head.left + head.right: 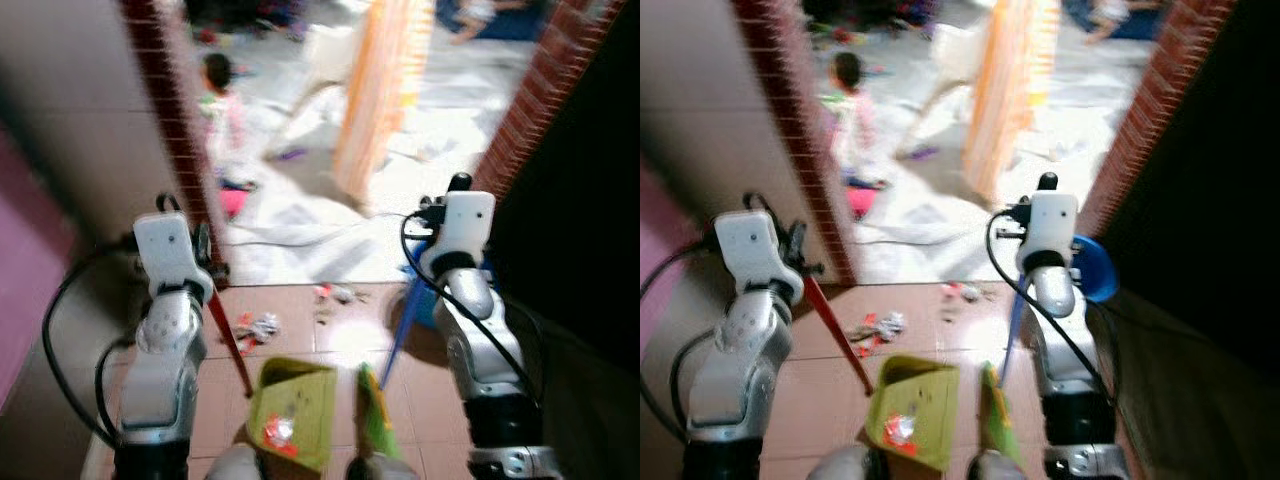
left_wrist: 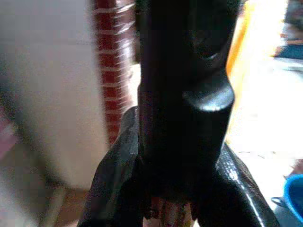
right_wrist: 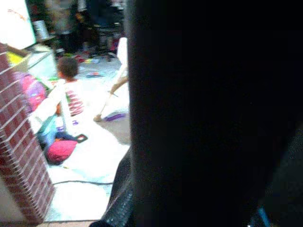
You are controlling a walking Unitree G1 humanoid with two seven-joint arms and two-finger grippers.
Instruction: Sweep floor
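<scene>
The left end effector (image 1: 205,262) holds a red handle (image 1: 232,345) that runs down to a green dustpan (image 1: 293,410) on the tiled floor (image 1: 330,340), with some scraps already in it. The right end effector (image 1: 425,225) is by the top of a blue handle (image 1: 400,335) leading to a green broom head (image 1: 375,410) beside the pan; I cannot tell how its fingers stand. More litter (image 1: 255,327) lies ahead on the tiles near the doorway. The likely risk is the pan tilting and spilling its load if the left arm swings. A stroke could also push scraps past the pan's lip. A small child (image 1: 222,110) sits beyond the doorway (close enough to matter), so walking forward needs care.
</scene>
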